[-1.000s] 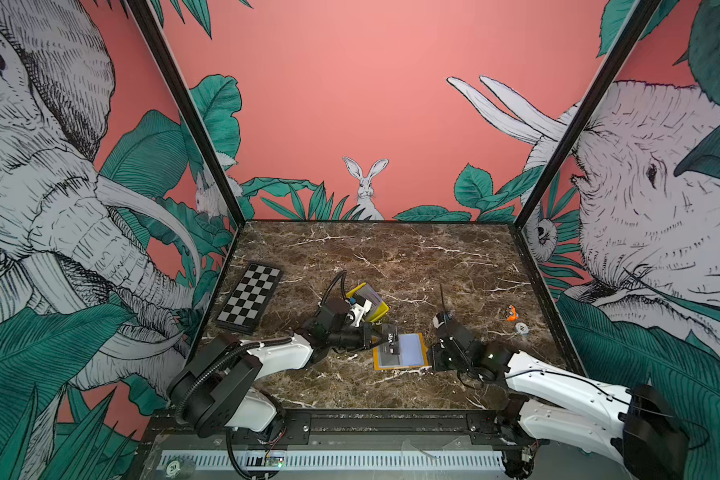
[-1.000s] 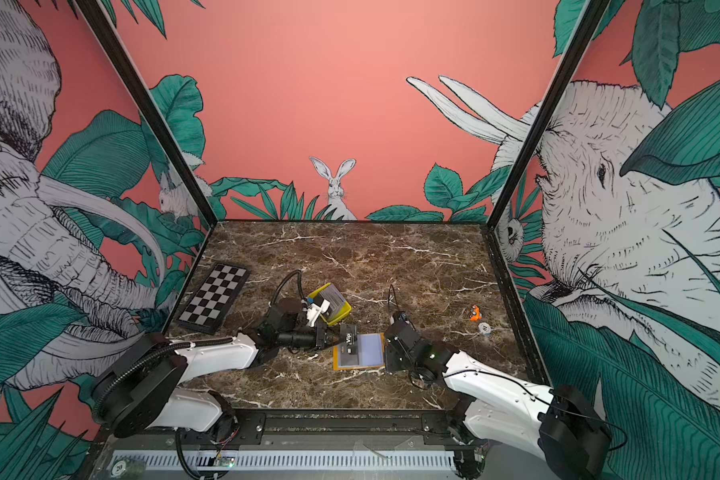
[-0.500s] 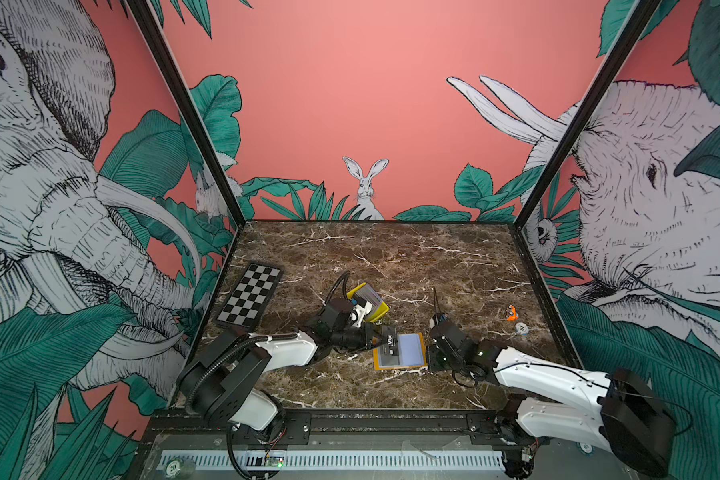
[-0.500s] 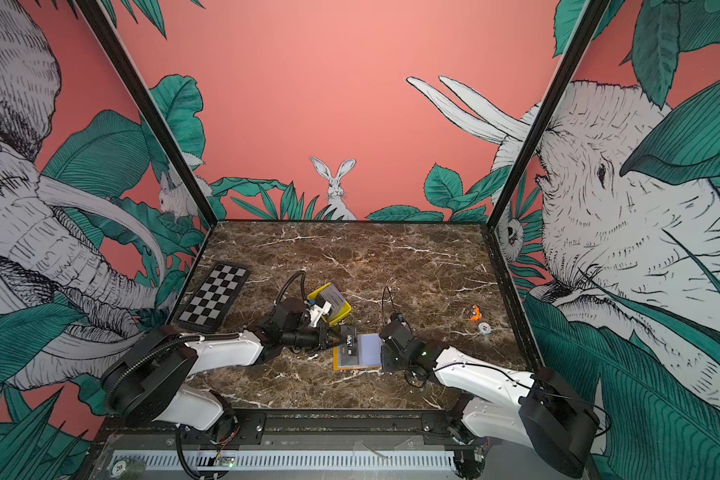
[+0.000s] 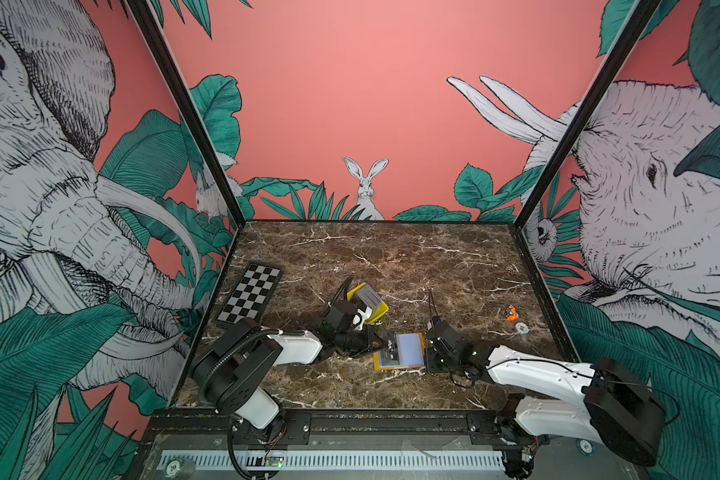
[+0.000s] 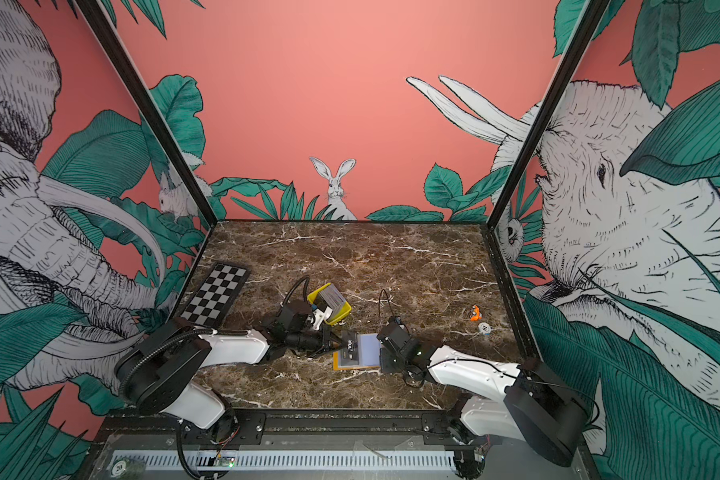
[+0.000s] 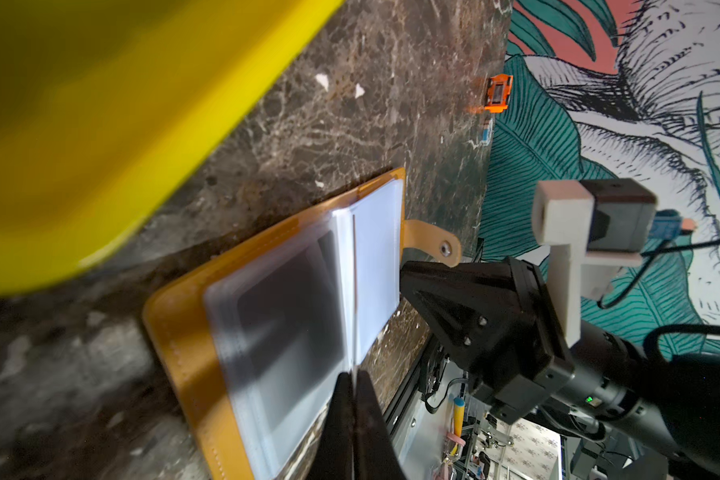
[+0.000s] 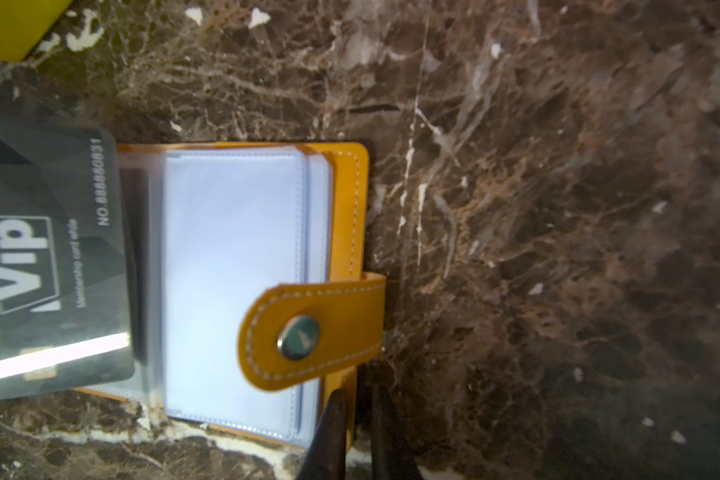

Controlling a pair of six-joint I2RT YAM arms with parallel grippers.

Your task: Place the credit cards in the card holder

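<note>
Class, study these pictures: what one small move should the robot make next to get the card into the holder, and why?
Probably close the right end effector on the card holder's outer edge to steady it: its fingers straddle that edge with a slight gap. The left end effector pinches a card over the open holder's other half, not visibly inside a sleeve.
</note>
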